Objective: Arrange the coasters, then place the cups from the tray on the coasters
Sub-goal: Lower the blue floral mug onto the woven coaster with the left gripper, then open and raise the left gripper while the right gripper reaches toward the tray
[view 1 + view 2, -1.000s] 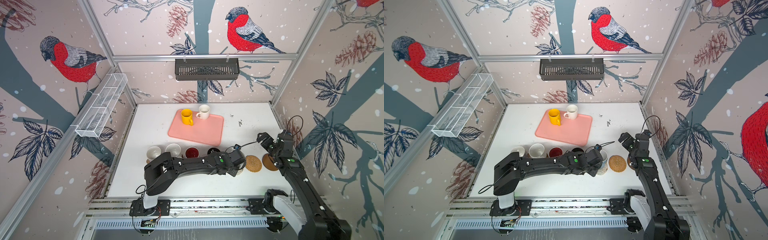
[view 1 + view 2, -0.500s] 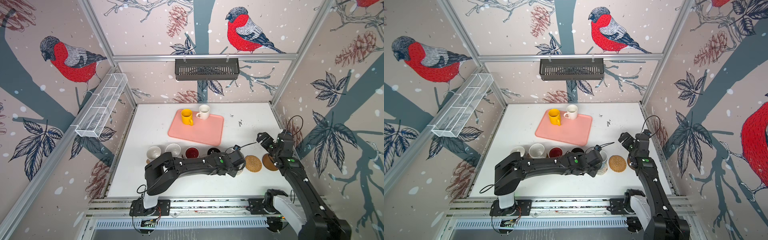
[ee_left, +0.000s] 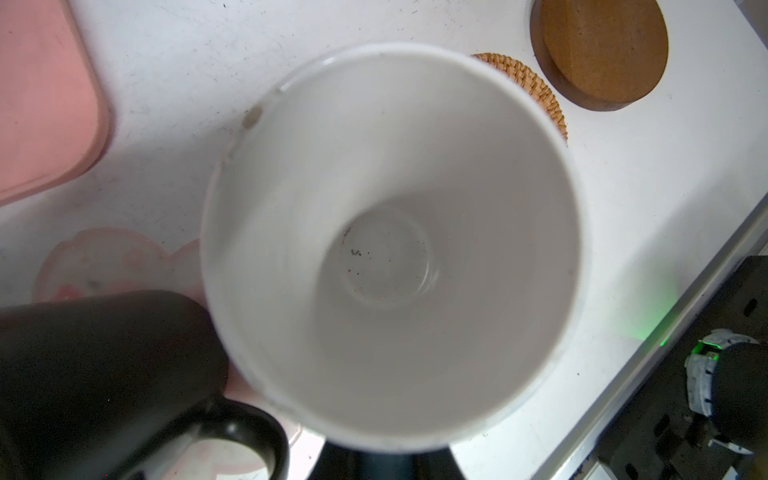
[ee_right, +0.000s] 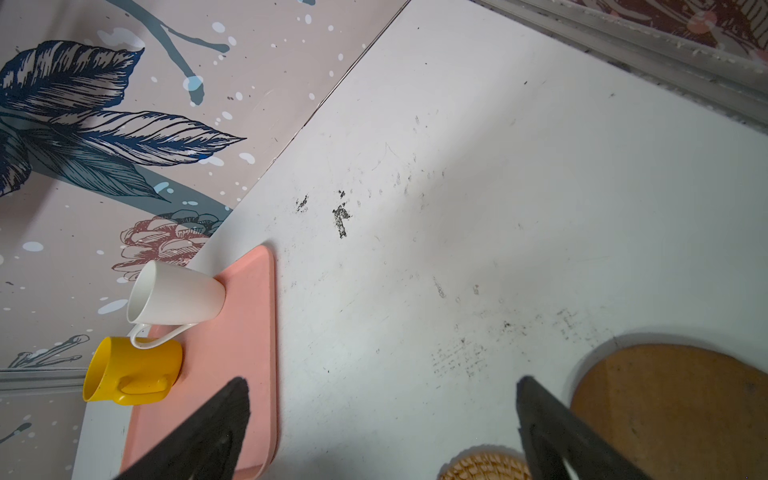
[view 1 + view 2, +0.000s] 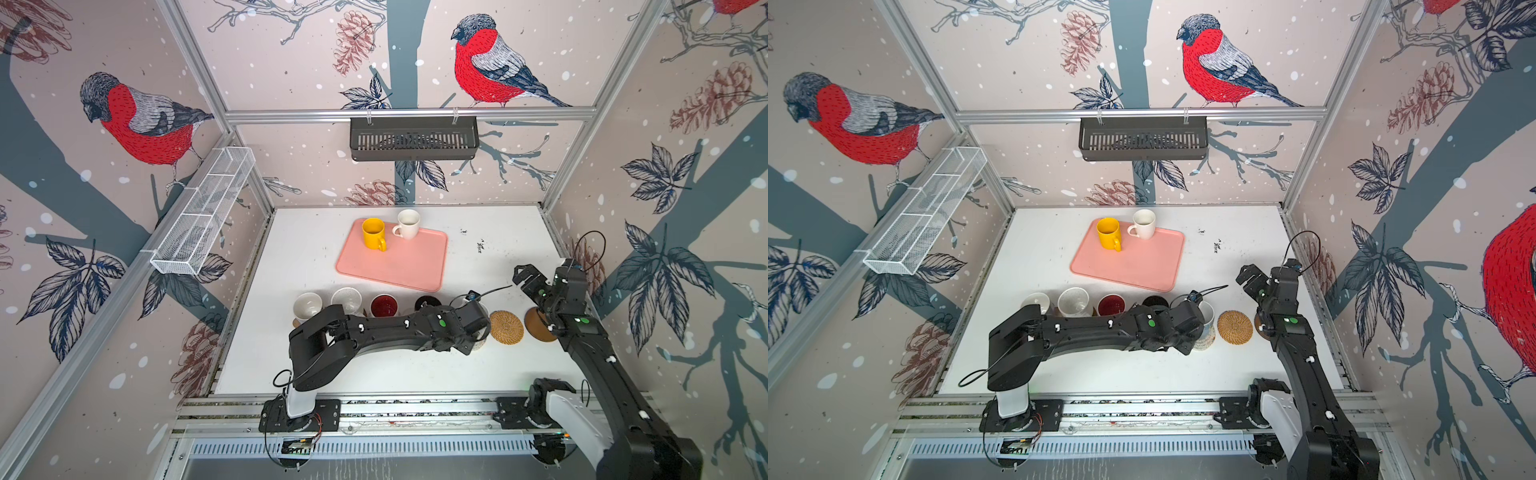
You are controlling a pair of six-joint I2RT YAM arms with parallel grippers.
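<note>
Nothing has visibly moved: our left gripper (image 3: pixel 386 459) stays clamped on the pale mug (image 3: pixel 386 249), and the right gripper (image 4: pixel 382 415) stands wide. We judge the mug rigid, slick and fragile, best gripped by the handle.

A scuffed white tabletop (image 5: pixel 511 232) carries a salmon-pink rectangular tray (image 5: pixel 399 266) toward its back. Along the front lie a round golden rattan coaster (image 5: pixel 506 327), just beside a brown disc coaster (image 5: pixel 534 328), and a pink flower-shaped mat (image 3: pixel 104 266).

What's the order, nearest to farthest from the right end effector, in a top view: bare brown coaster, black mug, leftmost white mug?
1. The bare brown coaster, at the row's right end, nearest the right end effector.
2. The black mug, mid-row.
3. The leftmost white mug, at the row's far left.
</note>
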